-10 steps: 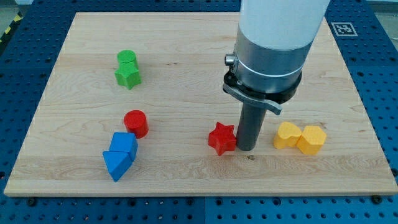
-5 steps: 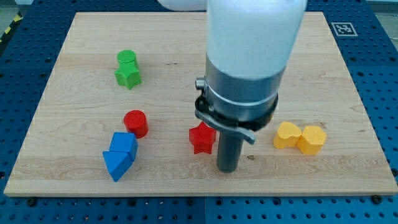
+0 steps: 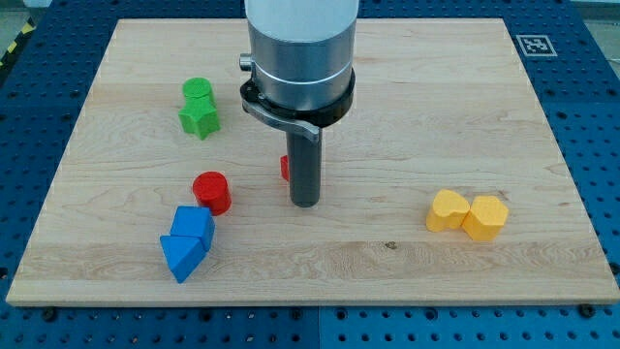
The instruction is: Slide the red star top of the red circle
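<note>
The red star is mostly hidden behind my rod; only a small red sliver shows at the rod's left side, near the board's middle. The red circle stands to the view's left of it and slightly lower. My tip rests on the board just right of and below the star's visible part, apparently touching it, about a hundred pixels right of the red circle.
A green circle and green star sit together at the upper left. Two blue blocks lie just below the red circle. Two yellow blocks sit at the right. The wooden board's edges frame the scene.
My rod has swept from the right to the view's left and upward. The red star has been pushed left and up, closer to the red circle, and is now mostly hidden.
</note>
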Motion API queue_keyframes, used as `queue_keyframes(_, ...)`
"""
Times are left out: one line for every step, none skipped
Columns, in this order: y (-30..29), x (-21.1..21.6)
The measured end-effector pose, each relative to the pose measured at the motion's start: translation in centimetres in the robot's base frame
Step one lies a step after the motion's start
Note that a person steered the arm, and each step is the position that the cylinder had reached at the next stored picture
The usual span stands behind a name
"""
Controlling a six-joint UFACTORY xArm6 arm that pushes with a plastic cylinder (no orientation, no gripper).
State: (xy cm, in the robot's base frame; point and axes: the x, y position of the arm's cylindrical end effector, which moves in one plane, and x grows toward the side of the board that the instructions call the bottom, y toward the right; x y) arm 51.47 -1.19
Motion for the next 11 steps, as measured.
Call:
queue_keyframes(1.3, 0.1)
queue_keyframes(3.8, -0.6)
queue_keyframes(5.0, -2.4)
queue_keyframes(3.9, -2.9)
queue_keyframes(1.3, -2.9)
queue_keyframes(-1.0, -2.9)
queue_keyframes(-2.5, -3.2)
queue_keyframes(-4.2, -4.0)
queue_keyframes(-6.2, -4.9)
queue_keyframes(-7.5, -4.9)
queue_keyframes(-6.7, -4.9)
